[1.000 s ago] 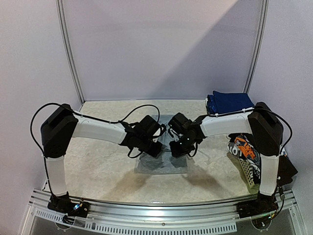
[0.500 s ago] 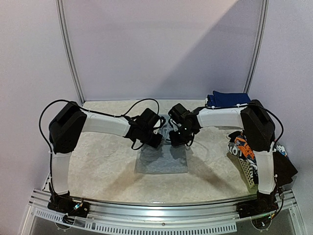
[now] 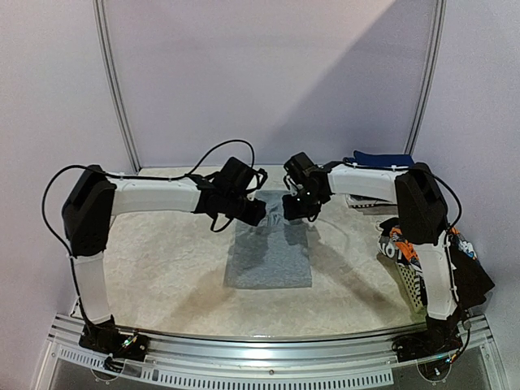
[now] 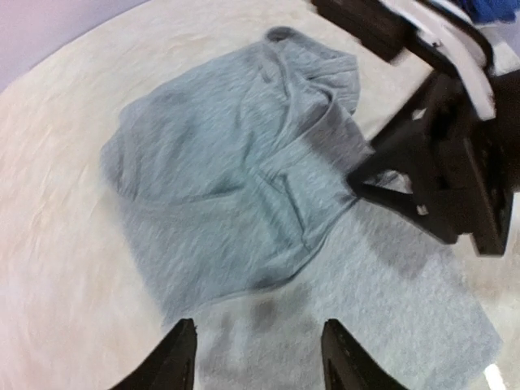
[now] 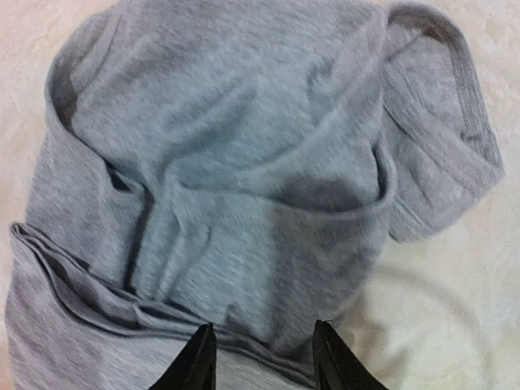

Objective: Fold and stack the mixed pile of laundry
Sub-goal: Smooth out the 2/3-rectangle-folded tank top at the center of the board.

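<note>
A grey shirt (image 3: 270, 252) lies on the table's middle, partly folded, its far end bunched up between the two grippers. It fills the left wrist view (image 4: 236, 187) and the right wrist view (image 5: 244, 179). My left gripper (image 3: 253, 213) is open and empty above the shirt's far left; its fingertips (image 4: 183, 357) stand wide apart. My right gripper (image 3: 294, 213) is open and empty over the shirt's far right. Navy blue pieces (image 3: 382, 160) lie stacked at the back right. An orange-black-white printed piece (image 3: 404, 244) and black cloth (image 3: 475, 280) sit in the basket.
A white lattice basket (image 3: 413, 288) stands at the right edge beside the right arm's base. The right arm's black links show in the left wrist view (image 4: 455, 162). A metal frame and pale walls bound the back.
Both grippers have moved away from me toward the back of the table. The shirt's near part, before partly hidden under them, now lies flat and uncovered.
</note>
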`<action>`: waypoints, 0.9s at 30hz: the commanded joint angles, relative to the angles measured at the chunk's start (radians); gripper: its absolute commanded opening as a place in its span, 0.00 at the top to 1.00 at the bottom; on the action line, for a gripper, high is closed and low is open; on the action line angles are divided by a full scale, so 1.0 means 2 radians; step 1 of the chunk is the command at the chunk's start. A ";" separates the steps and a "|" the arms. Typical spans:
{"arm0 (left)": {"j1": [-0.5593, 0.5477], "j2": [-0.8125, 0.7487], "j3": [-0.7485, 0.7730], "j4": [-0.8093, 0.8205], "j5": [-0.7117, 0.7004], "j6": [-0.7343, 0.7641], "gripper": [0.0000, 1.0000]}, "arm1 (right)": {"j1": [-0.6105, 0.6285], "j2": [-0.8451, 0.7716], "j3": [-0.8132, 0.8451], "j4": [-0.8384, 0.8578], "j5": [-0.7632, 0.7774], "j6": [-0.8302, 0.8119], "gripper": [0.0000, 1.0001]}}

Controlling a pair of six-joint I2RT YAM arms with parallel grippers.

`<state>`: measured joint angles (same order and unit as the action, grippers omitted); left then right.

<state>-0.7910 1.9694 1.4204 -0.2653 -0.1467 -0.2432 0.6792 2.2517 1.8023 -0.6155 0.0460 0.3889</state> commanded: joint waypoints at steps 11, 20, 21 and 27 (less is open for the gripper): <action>-0.066 -0.189 -0.210 -0.092 -0.026 -0.091 0.35 | 0.006 -0.296 -0.383 0.113 -0.156 0.061 0.39; -0.093 -0.233 -0.308 -0.042 0.021 -0.148 0.37 | 0.037 -0.336 -0.502 0.209 -0.229 0.138 0.40; -0.094 -0.233 -0.313 -0.035 0.023 -0.153 0.38 | 0.040 -0.333 -0.508 0.213 -0.231 0.143 0.41; -0.094 -0.234 -0.341 -0.006 0.036 -0.168 0.41 | 0.048 -0.305 -0.524 0.243 -0.236 0.160 0.52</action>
<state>-0.9680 1.5185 0.7700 -0.3428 -0.1078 -0.5404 0.7628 1.6085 0.7753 -0.2070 -0.4004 0.6678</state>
